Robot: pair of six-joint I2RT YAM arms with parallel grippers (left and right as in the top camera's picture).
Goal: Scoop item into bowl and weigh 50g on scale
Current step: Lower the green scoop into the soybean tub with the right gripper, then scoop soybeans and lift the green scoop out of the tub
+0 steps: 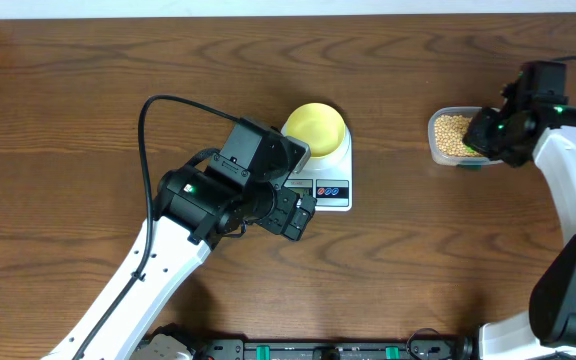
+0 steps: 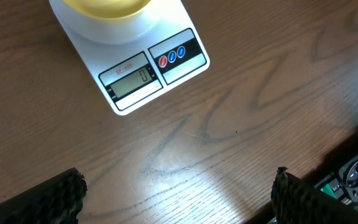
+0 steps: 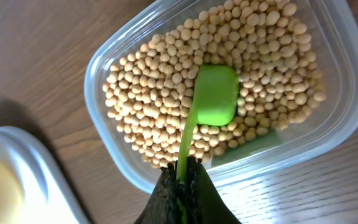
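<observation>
Holding a green scoop [image 3: 215, 96] by its thin handle, my right claw [image 3: 180, 177] is pinched tight around it at the bottom centre of the right wrist view. The handle runs up from my fingertips, and the scoop's head lies on the beans [image 3: 148, 93] a little right of the middle of the heap. The beans fill a clear plastic tub [image 3: 347, 93] that takes up most of that view. Seen from overhead, the tub sits at the right of the frame on the brown wooden table [image 1: 88, 80], partly under my right wrist.

My left claw [image 2: 176, 193] is spread as wide as it goes and has hold of nothing. Its two dark fingers show only at the bottom left and bottom right corners of the left wrist view, with bare wood between them. It hangs over the table just in front of the scale [image 2: 86, 37], which lies tilted across the top of that view. The display [image 2: 129, 81] reads what looks like a zero, and the buttons [image 2: 171, 57] sit just to its right.

The yellow bowl [image 1: 316, 127] stands on the scale's round platform, just above centre in the overhead view, and its inside shows plain yellow. Scale and tub are well apart.
</observation>
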